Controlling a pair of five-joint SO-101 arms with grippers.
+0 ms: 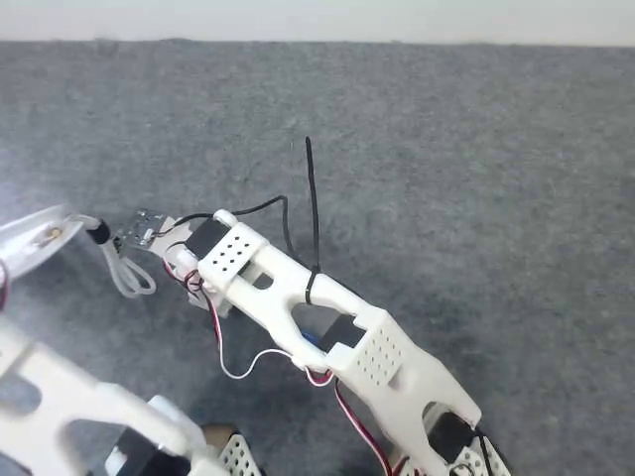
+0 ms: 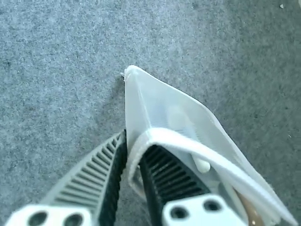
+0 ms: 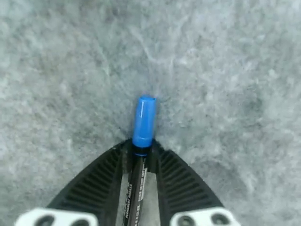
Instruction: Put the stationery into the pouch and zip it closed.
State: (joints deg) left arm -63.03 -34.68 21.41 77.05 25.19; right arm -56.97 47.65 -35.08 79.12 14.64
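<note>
Clear plastic pouch (image 2: 174,113) is what I am pinching by its rim in my closed left gripper (image 2: 134,149) at the carpet's (image 1: 476,149) left, while my right gripper (image 3: 141,149) is clamping the blue-capped marker (image 3: 143,115), so I am judging it best to steer it cap-first into the mouth before releasing.

The pouch (image 1: 35,238) is at the left edge of the table (image 1: 476,149), and a separate white cable loop (image 1: 129,275) hangs toward the middle. The left gripper (image 2: 132,147) clamps the pouch rim between its jaws. The right arm (image 1: 377,357) reaches from the near right corner toward the pouch. The marker (image 3: 143,117) sits between the jaws of the right gripper (image 3: 141,148), cap end beyond the tips, probably under the middle of this arm.
</note>
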